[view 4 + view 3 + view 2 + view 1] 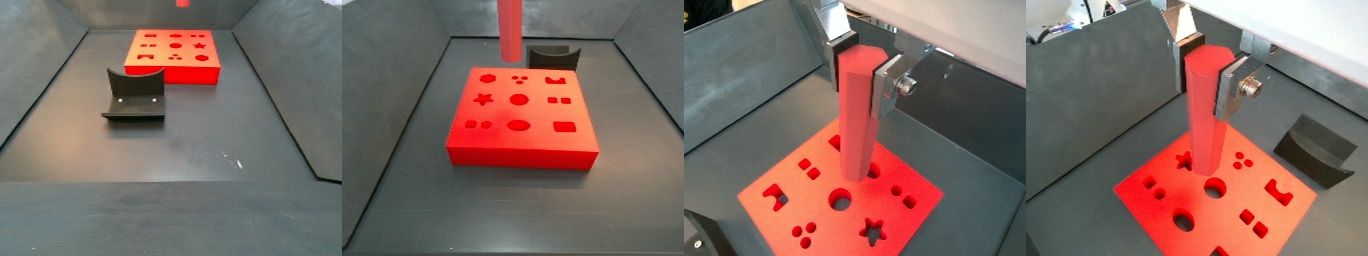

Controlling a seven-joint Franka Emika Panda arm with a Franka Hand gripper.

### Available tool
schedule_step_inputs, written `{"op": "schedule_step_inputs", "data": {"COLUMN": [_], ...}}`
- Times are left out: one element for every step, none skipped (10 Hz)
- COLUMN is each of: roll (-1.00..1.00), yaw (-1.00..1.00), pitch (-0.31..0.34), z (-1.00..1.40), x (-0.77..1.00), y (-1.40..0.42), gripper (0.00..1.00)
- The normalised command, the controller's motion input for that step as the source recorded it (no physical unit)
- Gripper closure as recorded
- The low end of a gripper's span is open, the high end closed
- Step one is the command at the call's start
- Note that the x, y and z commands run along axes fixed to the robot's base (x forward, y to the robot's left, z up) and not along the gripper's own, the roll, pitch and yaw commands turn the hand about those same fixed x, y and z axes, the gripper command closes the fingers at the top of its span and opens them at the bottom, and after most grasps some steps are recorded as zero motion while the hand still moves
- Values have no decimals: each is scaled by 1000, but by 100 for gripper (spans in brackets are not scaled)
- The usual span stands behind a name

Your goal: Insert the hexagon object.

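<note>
The tool (1209, 68) is clamped on the upright hexagon object (1205, 120), above the red block (521, 120) at centre frame on the dark grey counter (174, 150), walled around.

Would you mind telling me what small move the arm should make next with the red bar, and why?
Probably a small sideways correction toward the hexagonal hole before descending. The tool is shut on the hexagon object, held upright. In a side view the bar hangs clear above the far edge of the red block, so it isn't yet seated in any hole.
</note>
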Motion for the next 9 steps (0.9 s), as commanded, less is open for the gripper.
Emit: {"op": "schedule_step_inputs", "data": {"roll": [27, -223, -266, -259, -236, -154, 0, -57, -153], "yaw": [-43, -103, -63, -63, -66, -91, -149, -143, -197], "pitch": [0, -103, -124, -134, -130, -109, -57, 0, -30], "z": [-294, -500, -531, -500, -494, -489, -363, -380, -403], "x": [0, 0, 0, 0, 0, 0, -283, -497, -580], "y": [229, 734, 760, 766, 780, 791, 669, 554, 457], "gripper": [100, 100, 100, 100, 100, 100, 100, 100, 100]}}
